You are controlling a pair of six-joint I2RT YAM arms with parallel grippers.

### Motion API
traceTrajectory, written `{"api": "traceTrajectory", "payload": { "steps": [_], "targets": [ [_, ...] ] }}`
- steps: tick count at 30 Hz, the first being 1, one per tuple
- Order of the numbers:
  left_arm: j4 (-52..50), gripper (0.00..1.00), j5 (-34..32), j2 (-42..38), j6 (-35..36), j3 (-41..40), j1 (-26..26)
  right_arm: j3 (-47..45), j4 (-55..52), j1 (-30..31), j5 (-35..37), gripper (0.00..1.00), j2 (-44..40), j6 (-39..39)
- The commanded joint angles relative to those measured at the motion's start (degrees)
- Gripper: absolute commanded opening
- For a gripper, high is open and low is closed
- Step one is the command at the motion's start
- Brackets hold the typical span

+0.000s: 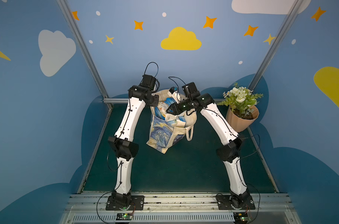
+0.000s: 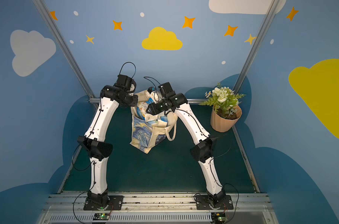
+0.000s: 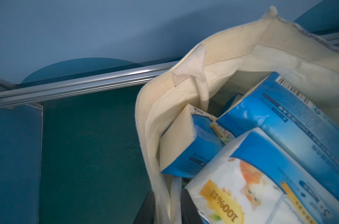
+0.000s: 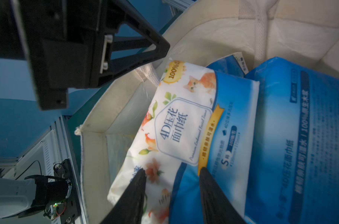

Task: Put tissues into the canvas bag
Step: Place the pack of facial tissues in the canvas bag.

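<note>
The canvas bag point(image 1: 162, 135) point(image 2: 143, 135) stands open on the green table at the back middle, with several tissues packs point(image 1: 175, 121) point(image 2: 155, 121) piled inside. My left gripper point(image 3: 167, 197) is shut on the bag's cream rim point(image 3: 161, 186), holding it at the bag's left side; its black body point(image 4: 106, 48) shows in the right wrist view. My right gripper point(image 4: 172, 170) point(image 1: 169, 111) hovers over the bag's mouth, jaws apart above a white cat-print tissues pack point(image 4: 180, 116) that lies on blue packs point(image 4: 300, 135). Nothing sits between its fingers.
A beige flowerpot point(image 1: 240, 120) point(image 2: 224, 121) with white flowers stands at the back right. A metal rail point(image 3: 77, 81) runs along the table's far edge behind the bag. One bag handle point(image 1: 190, 133) hangs down the bag's right side.
</note>
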Motion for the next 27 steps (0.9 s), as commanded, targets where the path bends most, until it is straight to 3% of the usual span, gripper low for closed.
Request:
{"api": "traceTrajectory", "payload": {
  "steps": [1,4,7,12,15,22,27],
  "targets": [
    [0.3,0.25,0.1,-1.7,-0.5,0.7,-0.5,0.2,0.2,0.3,0.8,0.47,2.9,4.1],
    [0.4,0.25,-0.1,-2.0,-0.5,0.6,-0.5,0.1,1.3,-0.9,-0.1,0.47,3.5,5.6],
    [0.4,0.25,-0.9,-2.2,-0.7,0.6,-0.6,-3.5,3.8,-1.6,-3.9,0.62,0.3,3.3],
    [0.8,0.25,-1.6,-2.6,-0.6,0.6,-0.5,-24.4,22.5,-1.9,-3.8,0.71,-14.4,0.9],
    [1.2,0.25,-2.5,-2.7,-0.7,0.6,-0.5,-30.3,28.2,-2.6,-2.5,0.71,-20.3,-0.2],
    [3.6,0.36,-2.9,-3.6,-1.6,0.6,0.5,-33.6,31.4,-4.6,-1.9,0.73,-27.0,-1.9],
    [5.1,0.38,-4.5,-5.8,-2.5,0.6,1.6,-38.3,34.0,-6.1,3.5,0.74,-33.2,-2.7]
  ]
}}
